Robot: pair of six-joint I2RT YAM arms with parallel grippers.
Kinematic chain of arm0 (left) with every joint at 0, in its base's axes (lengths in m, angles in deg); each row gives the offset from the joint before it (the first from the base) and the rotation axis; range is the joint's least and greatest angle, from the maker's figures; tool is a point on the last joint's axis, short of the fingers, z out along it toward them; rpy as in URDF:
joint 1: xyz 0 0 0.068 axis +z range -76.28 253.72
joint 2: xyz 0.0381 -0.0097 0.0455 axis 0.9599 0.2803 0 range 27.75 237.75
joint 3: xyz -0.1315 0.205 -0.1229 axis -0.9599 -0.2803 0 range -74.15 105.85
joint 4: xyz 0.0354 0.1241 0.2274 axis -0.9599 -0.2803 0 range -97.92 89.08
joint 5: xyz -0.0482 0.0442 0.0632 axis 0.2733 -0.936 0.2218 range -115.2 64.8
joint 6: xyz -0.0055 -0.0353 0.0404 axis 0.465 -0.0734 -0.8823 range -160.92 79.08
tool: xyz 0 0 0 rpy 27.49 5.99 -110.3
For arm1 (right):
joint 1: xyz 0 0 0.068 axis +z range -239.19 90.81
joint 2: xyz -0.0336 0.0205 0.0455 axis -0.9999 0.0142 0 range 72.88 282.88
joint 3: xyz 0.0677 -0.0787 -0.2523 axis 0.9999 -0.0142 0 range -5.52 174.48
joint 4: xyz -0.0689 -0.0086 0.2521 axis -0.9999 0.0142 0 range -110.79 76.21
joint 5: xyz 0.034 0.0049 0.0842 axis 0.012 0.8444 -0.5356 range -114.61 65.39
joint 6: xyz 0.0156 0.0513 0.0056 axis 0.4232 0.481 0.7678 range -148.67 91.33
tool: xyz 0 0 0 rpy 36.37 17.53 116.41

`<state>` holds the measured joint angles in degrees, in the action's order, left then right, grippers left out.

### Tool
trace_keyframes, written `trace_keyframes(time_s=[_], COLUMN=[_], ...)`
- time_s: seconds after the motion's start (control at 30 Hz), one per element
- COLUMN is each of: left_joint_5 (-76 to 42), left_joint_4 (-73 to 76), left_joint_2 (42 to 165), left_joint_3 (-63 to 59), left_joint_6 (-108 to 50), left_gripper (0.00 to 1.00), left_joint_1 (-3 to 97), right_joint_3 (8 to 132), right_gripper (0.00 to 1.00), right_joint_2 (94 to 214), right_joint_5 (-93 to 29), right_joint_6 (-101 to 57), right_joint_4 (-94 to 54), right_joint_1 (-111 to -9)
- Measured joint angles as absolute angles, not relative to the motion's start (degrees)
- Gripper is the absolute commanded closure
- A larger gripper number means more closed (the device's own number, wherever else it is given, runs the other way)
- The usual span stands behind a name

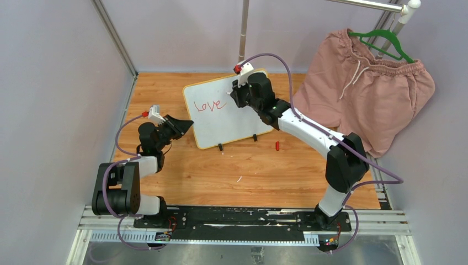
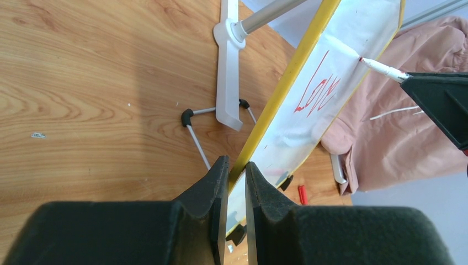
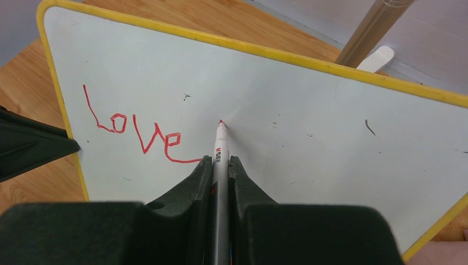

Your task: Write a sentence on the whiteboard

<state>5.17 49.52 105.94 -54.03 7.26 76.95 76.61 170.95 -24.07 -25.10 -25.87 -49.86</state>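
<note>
From above, the left gripper (image 1: 185, 126) is clamped on the left edge of the whiteboard (image 1: 232, 118), which stands tilted on the wooden table (image 1: 221, 171). The right gripper (image 1: 238, 91) hovers at the board's upper right. Of the sentence (image 1: 210, 105), only a red "Love" is written, and it lies between the two grippers. A small red cap (image 1: 277, 146) lies on the table below the right arm, and pink shorts (image 1: 364, 94) hang beyond it.

In the left wrist view, the jaws are pressed onto the board's yellow frame, pinching it between the pads. The red word runs up the board ahead of the fingertips. Further along, a white marker (image 2: 381, 68) reaches out of the right gripper and its red tip meets the surface.

In the right wrist view, the fingers are closed tight on the marker's barrel, which sticks straight out ahead. Its tip sits against the white surface just past the "e". The word stretches to the left of the jaws, towards the left gripper at the board's edge.
</note>
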Motion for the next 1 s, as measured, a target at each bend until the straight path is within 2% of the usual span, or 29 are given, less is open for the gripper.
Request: trace_keyframes(time_s=[0.43,1.0], left_joint_5=[5.17,5.19], left_joint_4=[49.47,48.95], left_joint_2=[105.92,105.37], left_joint_3=[-54.03,-54.08], left_joint_6=[7.28,7.24], left_gripper=[1.00,1.00], left_joint_1=[76.90,76.58], right_joint_3=[76.13,68.17], right_gripper=[1.00,1.00], right_joint_2=[170.95,167.84], right_joint_5=[-23.87,-23.90], right_joint_6=[-24.42,-22.49], right_joint_4=[-25.96,-25.91], right_joint_1=[-49.86,-49.83])
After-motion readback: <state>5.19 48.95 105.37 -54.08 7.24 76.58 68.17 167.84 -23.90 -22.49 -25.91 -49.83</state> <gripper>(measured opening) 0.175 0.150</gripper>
